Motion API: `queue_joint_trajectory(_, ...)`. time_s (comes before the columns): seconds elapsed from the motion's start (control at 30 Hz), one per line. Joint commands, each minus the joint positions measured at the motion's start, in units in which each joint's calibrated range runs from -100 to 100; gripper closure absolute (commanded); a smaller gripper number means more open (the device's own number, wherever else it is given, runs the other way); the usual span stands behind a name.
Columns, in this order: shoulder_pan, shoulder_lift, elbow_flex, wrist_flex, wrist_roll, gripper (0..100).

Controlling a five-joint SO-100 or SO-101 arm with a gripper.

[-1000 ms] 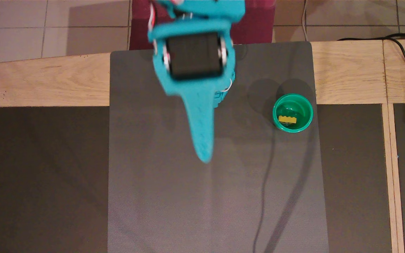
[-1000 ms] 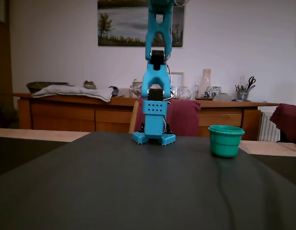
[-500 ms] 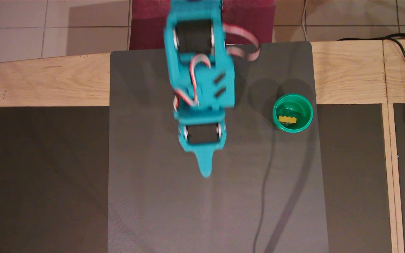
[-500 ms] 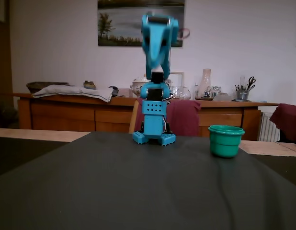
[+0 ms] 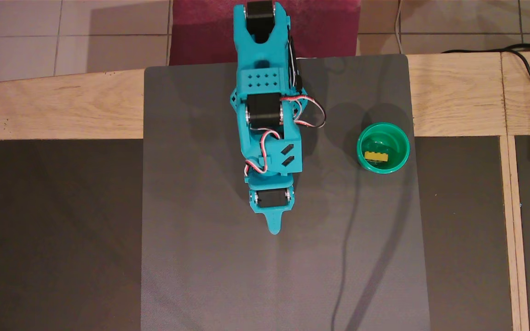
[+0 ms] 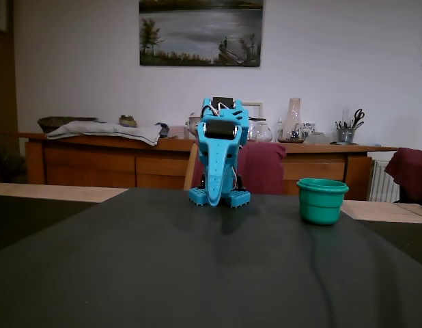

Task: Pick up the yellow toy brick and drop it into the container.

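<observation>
Moved: teal plastic arm folded down low from its raised pose, gripper (image 5: pixel 274 228) jaws seemingly pressed together, empty | Item: small pale-yellow studded plastic brick (image 5: pixel 376 156) inside round green plastic cup (image 5: pixel 361 138), right | Status: drop done, nothing left.

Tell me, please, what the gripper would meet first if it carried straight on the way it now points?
Probably the dark mat: the gripper tilts down toward the camera in the fixed view, well apart from the green cup, and nothing lies on that stretch.
</observation>
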Motion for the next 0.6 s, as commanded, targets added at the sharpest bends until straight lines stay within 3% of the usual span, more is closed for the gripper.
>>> queue_joint_trajectory(0.0, 0.0, -0.3, 0.2, -0.8, 0.1, 100)
queue_joint_trajectory(0.57, 0.4, -0.3, 0.2, -0.8, 0.0, 100)
